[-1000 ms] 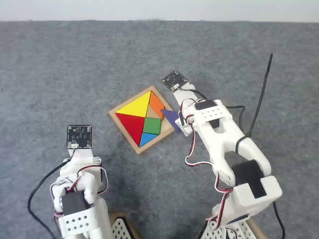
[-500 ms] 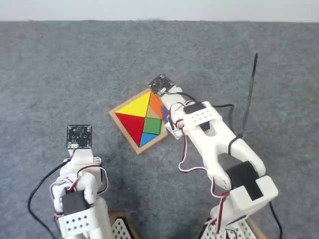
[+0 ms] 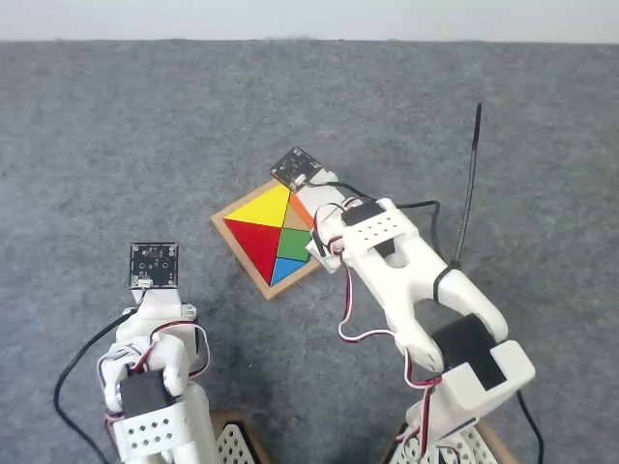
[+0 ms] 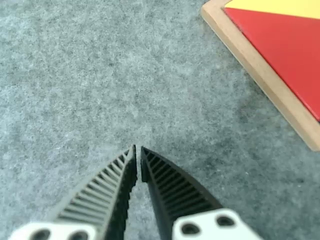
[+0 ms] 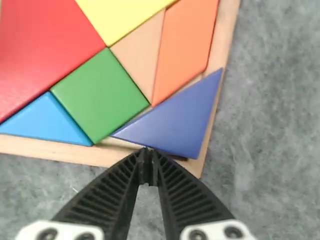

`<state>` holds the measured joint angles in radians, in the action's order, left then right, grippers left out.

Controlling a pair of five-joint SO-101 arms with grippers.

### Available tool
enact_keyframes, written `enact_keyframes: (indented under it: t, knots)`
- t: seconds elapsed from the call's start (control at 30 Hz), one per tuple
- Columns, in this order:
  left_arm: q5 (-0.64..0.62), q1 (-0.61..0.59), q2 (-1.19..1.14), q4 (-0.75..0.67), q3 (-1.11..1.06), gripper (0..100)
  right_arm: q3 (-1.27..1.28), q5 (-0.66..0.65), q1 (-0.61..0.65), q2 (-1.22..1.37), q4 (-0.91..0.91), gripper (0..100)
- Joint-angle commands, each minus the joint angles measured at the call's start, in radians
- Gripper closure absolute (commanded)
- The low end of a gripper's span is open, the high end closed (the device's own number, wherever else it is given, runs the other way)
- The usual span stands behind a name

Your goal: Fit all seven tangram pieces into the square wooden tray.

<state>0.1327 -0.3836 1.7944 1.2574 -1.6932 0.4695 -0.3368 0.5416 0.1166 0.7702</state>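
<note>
The right pincer (image 5: 148, 158), closed on nothing, is pressing its tips against the purple triangle (image 5: 172, 120). Over the last second it has been shoving that piece off the mat (image 5: 280, 125) into the tray (image 5: 65, 152), at its last vacant corner. The triangle is overlapping the rim and is probably not yet seated. The left pincer (image 4: 138, 152), closed, is idling near another corner.

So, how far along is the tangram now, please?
Done: yellow, red, green, blue and orange pieces lie in the tray. In hand: the shut right claw meets the purple triangle, which overlaps the rim. Left: seating it; the tan spot may be empty.
</note>
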Motion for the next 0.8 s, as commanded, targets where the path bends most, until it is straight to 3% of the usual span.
enact_keyframes:
  t: [0.0, 0.43, 0.77]
  knots:
    - [0.009, -0.003, 0.018, 0.005, 0.008, 98, -0.103, 0.011, 0.001, -0.038, 0.021, 99.1]
    - [0.009, -0.003, 0.018, 0.005, 0.008, 98, -0.222, 0.006, -0.062, 0.102, -0.013, 99.1]
    - [0.009, -0.003, 0.018, 0.005, 0.008, 98, -0.279, 0.009, 0.008, 0.194, 0.058, 99.1]
